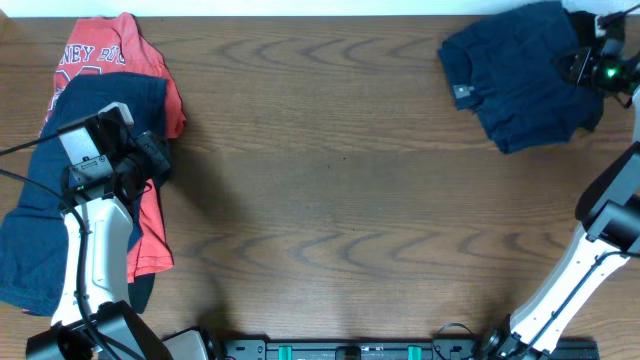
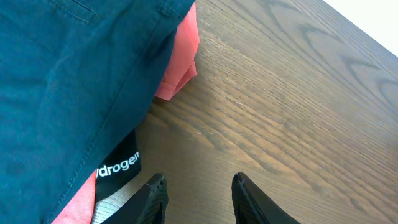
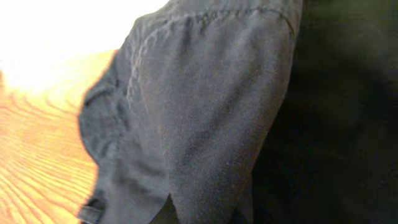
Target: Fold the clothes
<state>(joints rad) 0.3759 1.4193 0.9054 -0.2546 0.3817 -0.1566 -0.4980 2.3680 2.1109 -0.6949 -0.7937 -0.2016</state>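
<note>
Readable marks, as I find them:

1. Red T-shirt point(image 1: 112, 45), overhead view: white block lettering, of which I read "NEY". Its start is lost in a fold and its end is unclear.
2. Black label point(image 2: 118, 169), left wrist view: white print "ydrogen", its start covered by a navy garment point(image 2: 62, 93).
3. Grey tag point(image 1: 461, 93) on the navy shorts point(image 1: 520, 80), far right of the bench: too small to read.
</note>
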